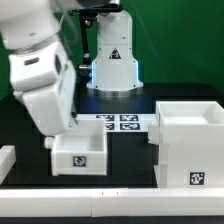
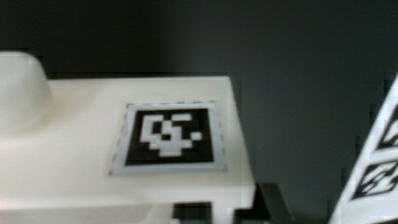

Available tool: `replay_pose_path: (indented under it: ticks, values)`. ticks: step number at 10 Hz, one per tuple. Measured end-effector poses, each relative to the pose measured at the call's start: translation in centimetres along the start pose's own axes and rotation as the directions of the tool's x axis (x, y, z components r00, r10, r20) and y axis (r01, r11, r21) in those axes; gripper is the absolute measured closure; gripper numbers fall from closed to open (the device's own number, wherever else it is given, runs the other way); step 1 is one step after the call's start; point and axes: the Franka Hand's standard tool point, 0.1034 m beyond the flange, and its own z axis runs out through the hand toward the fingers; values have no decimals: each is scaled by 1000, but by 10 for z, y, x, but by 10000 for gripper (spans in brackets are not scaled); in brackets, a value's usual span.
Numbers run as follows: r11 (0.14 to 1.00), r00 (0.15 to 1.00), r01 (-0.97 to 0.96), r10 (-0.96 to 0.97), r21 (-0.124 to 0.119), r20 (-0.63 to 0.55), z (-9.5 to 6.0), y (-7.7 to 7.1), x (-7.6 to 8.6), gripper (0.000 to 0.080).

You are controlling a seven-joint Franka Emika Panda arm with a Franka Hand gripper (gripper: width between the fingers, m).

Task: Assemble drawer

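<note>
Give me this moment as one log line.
pincer: down at small tray, nearly shut | small tray: exterior view's left, tag facing camera | box shell: exterior view's right, apart from tray

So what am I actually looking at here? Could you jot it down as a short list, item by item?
arm: white, reaching down to the tray
tray: small white box with a square tag, on the exterior view's left
shell: larger open white box, on the exterior view's right, apart from the tray
marker board: flat, tagged, lying behind the gap between them
jaws: down at the tray; nearly shut
table: black
</note>
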Motion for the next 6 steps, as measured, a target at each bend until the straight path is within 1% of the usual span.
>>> replay_pose_path:
  ticks: [1, 4, 5, 6]
  values:
    - [1000, 1000, -9, 9, -6, 1, 0, 9, 9, 761]
    - [1000, 1000, -5, 5, -2, 1, 2, 7, 6, 761]
    - [1000, 1000, 11, -11, -15, -1, 1, 6, 3, 761]
    - [995, 999, 52, -53, -82, -12, -3, 0, -8, 761]
